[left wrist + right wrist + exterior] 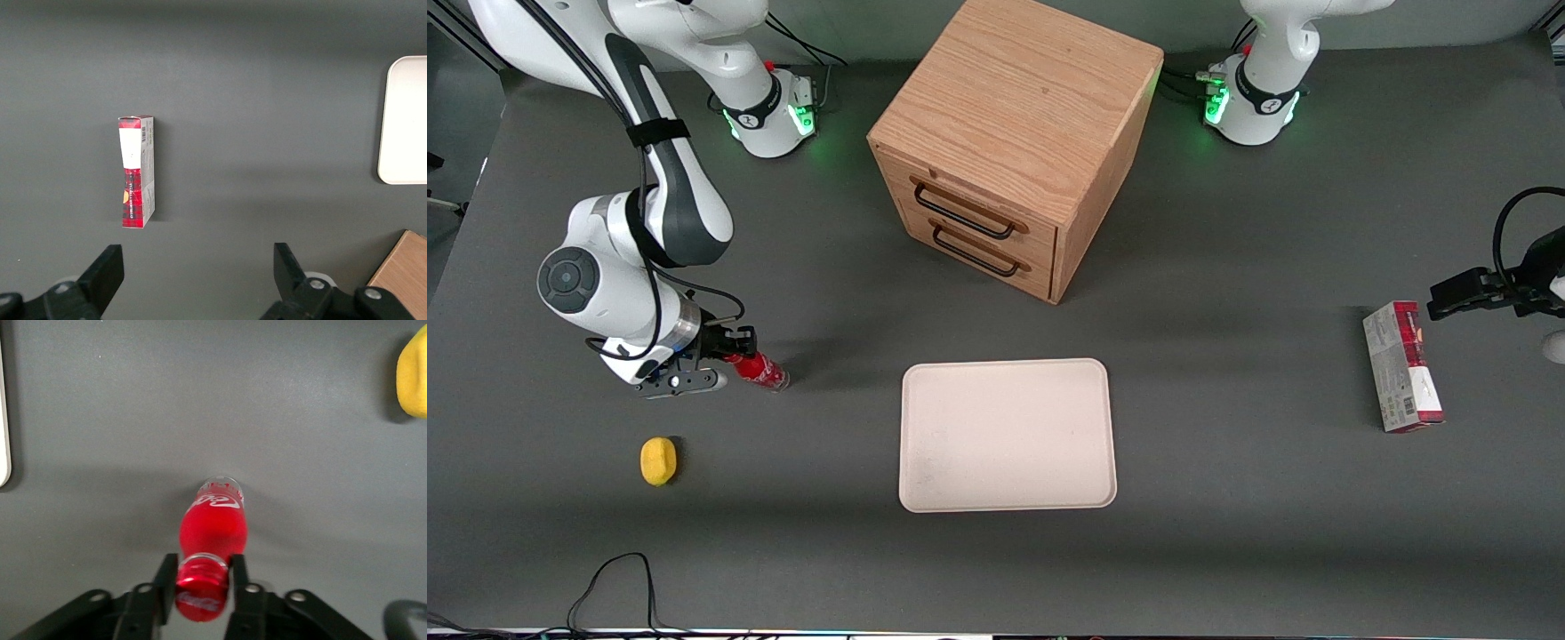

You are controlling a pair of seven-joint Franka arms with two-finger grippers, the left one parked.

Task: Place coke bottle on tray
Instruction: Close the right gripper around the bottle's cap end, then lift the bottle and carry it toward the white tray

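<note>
The coke bottle (765,373) is small and red with white script and a clear base; it stands toward the working arm's end of the table, beside the tray. My right gripper (734,358) is at its top. In the right wrist view the gripper (202,564) has one finger on each side of the red cap, closing on the bottle (213,527). The bottle's clear base is at the table surface. The cream-white tray (1005,436) lies flat mid-table with nothing on it. Its edge shows in the right wrist view (3,420) and the left wrist view (407,120).
A yellow lemon-like object (658,460) (413,377) lies nearer the front camera than the bottle. A wooden two-drawer cabinet (1014,142) stands farther from the camera than the tray. A red-and-grey carton (1402,364) (137,170) lies toward the parked arm's end.
</note>
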